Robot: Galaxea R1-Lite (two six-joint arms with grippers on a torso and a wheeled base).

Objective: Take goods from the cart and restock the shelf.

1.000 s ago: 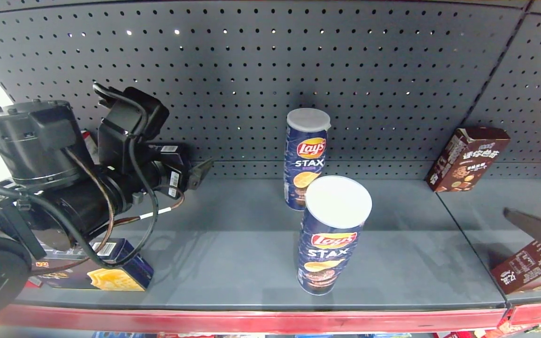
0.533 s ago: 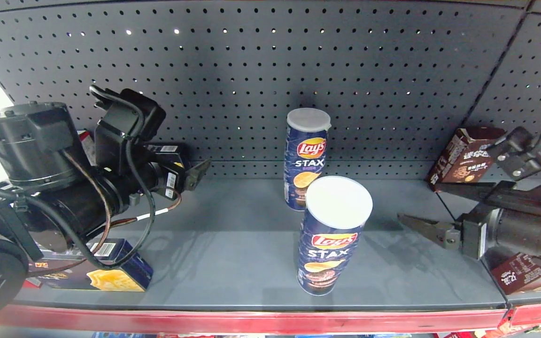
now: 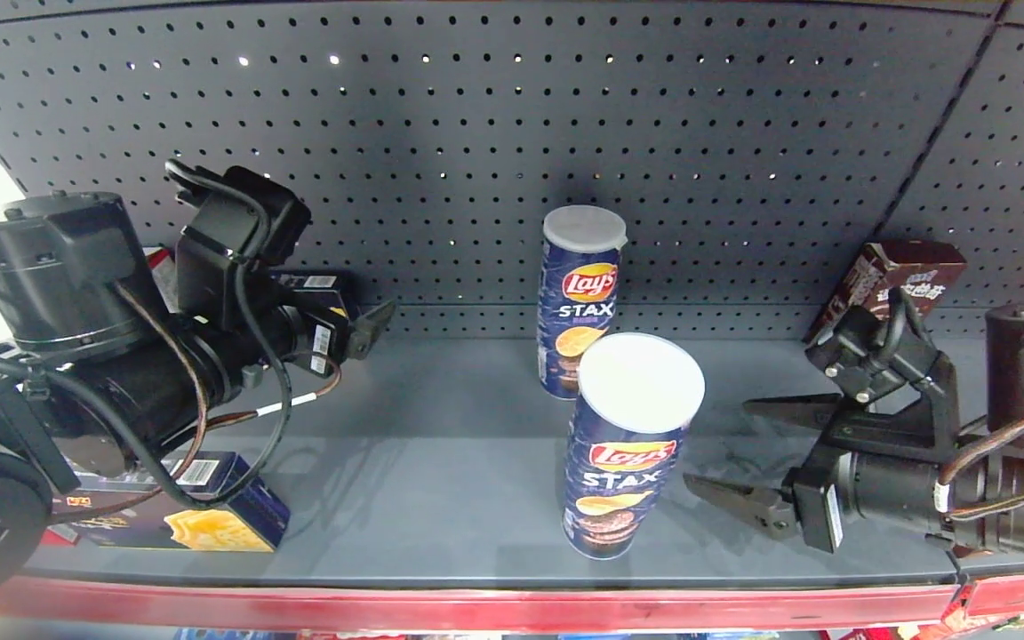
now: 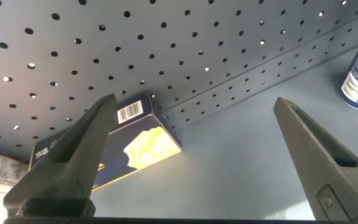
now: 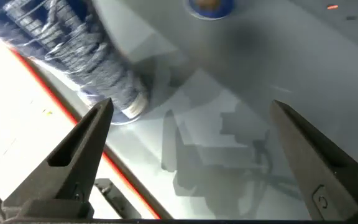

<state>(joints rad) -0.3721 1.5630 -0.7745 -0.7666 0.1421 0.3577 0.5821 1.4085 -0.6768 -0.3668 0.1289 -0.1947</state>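
Grey metal shelf (image 3: 441, 462) with a perforated dark back panel (image 3: 476, 133) and a red front edge (image 3: 476, 609). Two dark blue cylindrical chip cans stood upright near the middle: the front can (image 3: 623, 462), white-lidded, and the rear can (image 3: 576, 311), close to the panel. The right gripper (image 3: 718, 443) lay low over the shelf just beside the front can, its claw spread wide and holding nothing. The left gripper (image 4: 194, 102) hung near the panel at the shelf's left, well apart from both cans, claw likewise wide and empty. A blue and yellow flat box (image 3: 210, 520) lay at the front left; a brown carton (image 3: 916, 271) leaned against the panel at the right.
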